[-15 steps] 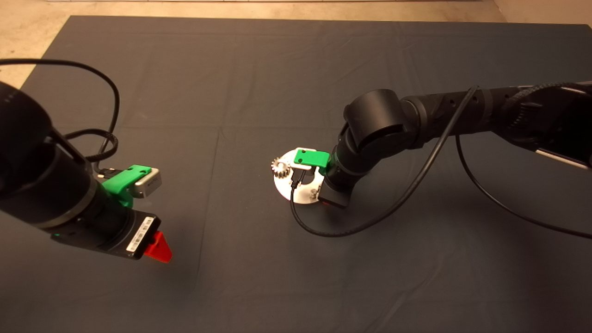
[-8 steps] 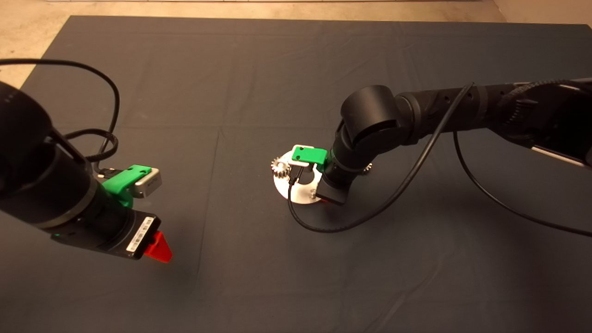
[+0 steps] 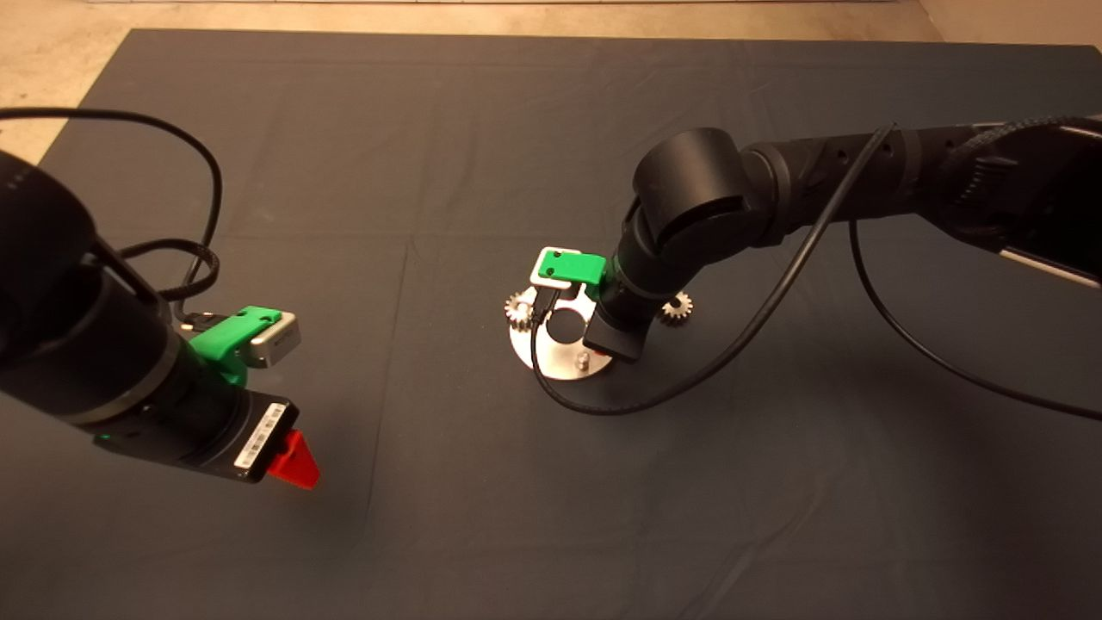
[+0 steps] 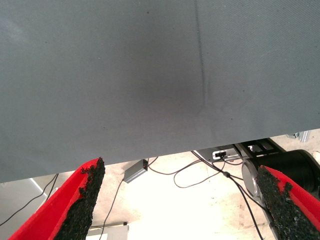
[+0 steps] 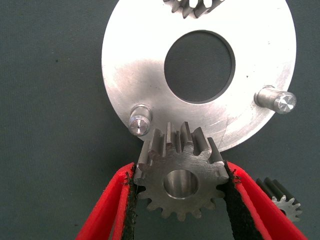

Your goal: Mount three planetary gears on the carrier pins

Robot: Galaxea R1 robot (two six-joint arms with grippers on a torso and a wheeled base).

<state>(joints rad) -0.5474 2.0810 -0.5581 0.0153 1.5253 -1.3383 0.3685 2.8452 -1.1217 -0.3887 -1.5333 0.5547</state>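
Clamped on a planetary gear (image 5: 182, 179), the right gripper (image 5: 181, 200) had drawn back to the carrier disc's (image 3: 551, 366) right rim beside a bare pin (image 5: 139, 121), uncovering a spare gear (image 3: 676, 308) on the mat (image 3: 430, 129), while the left gripper (image 4: 175, 210) waited agape near the mat's left edge.

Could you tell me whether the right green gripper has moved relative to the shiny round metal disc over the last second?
Yes. The right green gripper has shifted toward the mat's far edge relative to the shiny round metal disc.

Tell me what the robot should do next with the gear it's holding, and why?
Probably slide the held gear sideways until its hole sits over the nearest bare pin, then lower it. The right gripper clamps the gear beside that pin, not above it, and one gear already sits on the disc.
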